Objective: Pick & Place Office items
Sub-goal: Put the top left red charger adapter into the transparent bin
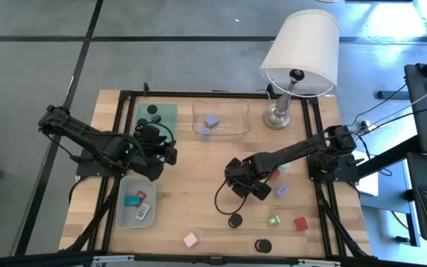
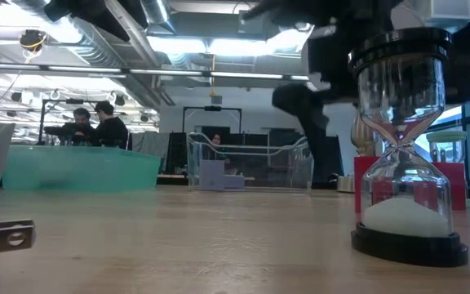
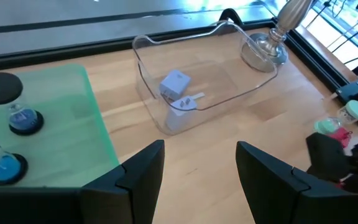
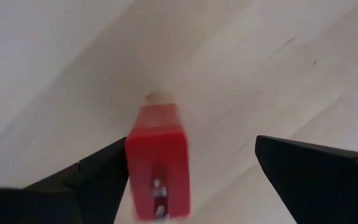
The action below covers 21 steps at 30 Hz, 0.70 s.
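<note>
Wooden table (image 1: 199, 185): wide-open right gripper (image 4: 191, 168) straddles a small red block (image 4: 157, 162), seemingly light, rigid, best pinched across flat sides.

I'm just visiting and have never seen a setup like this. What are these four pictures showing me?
Two robot arms work at a wooden table. One picture looks straight down, one looks level across the tabletop, and two come from cameras on the arms' wrists. The left gripper hangs empty, jaws apart, near a clear tray holding lilac blocks. The right gripper stands with jaws wide around a red block, which lies beside one jaw; whether it grips it I can't tell. Small sand timers, blocks and a lamp are spread around.
</note>
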Available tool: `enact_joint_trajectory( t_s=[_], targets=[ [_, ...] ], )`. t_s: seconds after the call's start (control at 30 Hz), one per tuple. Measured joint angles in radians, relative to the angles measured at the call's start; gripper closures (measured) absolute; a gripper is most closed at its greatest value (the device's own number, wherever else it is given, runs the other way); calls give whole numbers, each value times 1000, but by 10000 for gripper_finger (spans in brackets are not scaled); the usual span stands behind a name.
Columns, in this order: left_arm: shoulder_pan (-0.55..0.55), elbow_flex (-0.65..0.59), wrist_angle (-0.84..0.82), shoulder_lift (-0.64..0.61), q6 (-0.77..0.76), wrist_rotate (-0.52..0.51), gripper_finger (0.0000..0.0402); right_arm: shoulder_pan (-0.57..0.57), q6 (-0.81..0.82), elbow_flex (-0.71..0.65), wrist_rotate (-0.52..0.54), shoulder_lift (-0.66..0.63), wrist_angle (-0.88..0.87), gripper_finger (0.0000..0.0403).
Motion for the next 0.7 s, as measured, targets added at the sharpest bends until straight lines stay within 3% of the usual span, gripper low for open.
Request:
enact_joint_trajectory(
  t_s=[0.3, 0.43, 0.63, 0.7],
  targets=[
    [1, 0, 0, 0, 0, -10, 206, 3, 173, -55, 22, 0, 53, 116],
    [1, 0, 0, 0, -14, -23, 206, 3, 267, -54, 29, 0, 53, 168],
    [2, 0, 0, 0, -19, -26, 206, 3, 327, -52, 29, 0, 47, 283],
    [2, 0, 0, 0, -19, -26, 206, 2, 349, -52, 29, 0, 47, 284]
  ],
)
